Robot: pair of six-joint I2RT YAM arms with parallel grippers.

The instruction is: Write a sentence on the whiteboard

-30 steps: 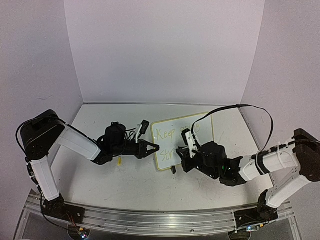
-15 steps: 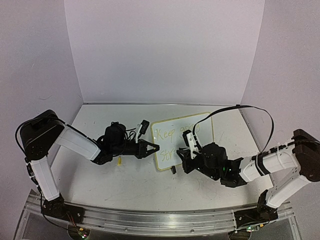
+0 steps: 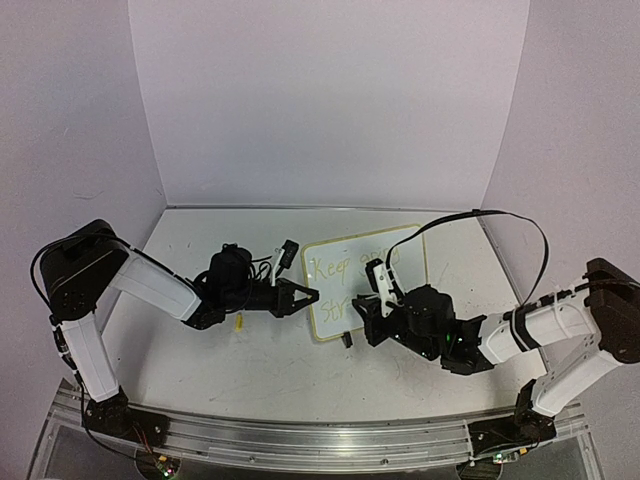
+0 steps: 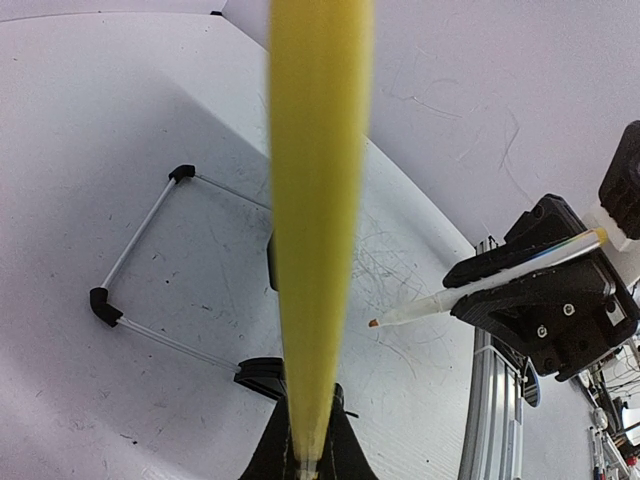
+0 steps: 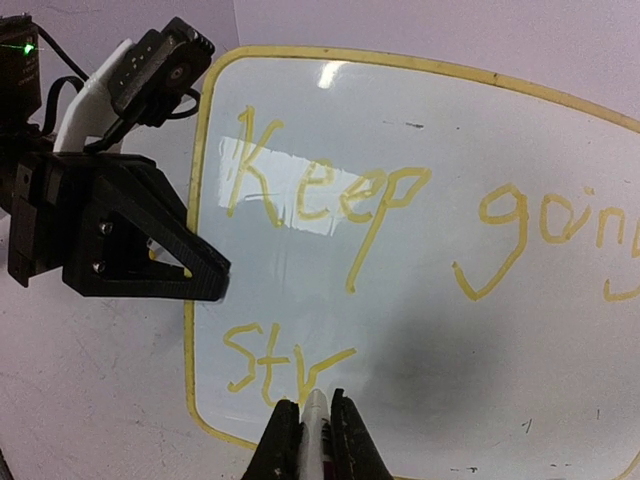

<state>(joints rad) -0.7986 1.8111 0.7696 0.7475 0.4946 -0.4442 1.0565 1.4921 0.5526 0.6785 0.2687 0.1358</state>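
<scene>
Barely anything moved: right gripper (image 5: 315, 428) nudged rightward, pinching the marker (image 4: 470, 298) mid-sentence (image 5: 330, 195); left gripper (image 3: 305, 296) clamps the whiteboard (image 5: 430, 110) rim, steadying it.

We see a robotics lab bench, boxed in as a test cell. Plain white panels (image 3: 330, 100) stand behind and to both sides of the left arm (image 3: 150, 285) and the right arm (image 3: 540, 330), and a scuffed white tabletop (image 3: 250, 370) lies under them. Beneath their bases runs the aluminium rail (image 3: 320, 440) they are bolted to. A bare black cable (image 3: 480, 211) loops above the right arm.
</scene>
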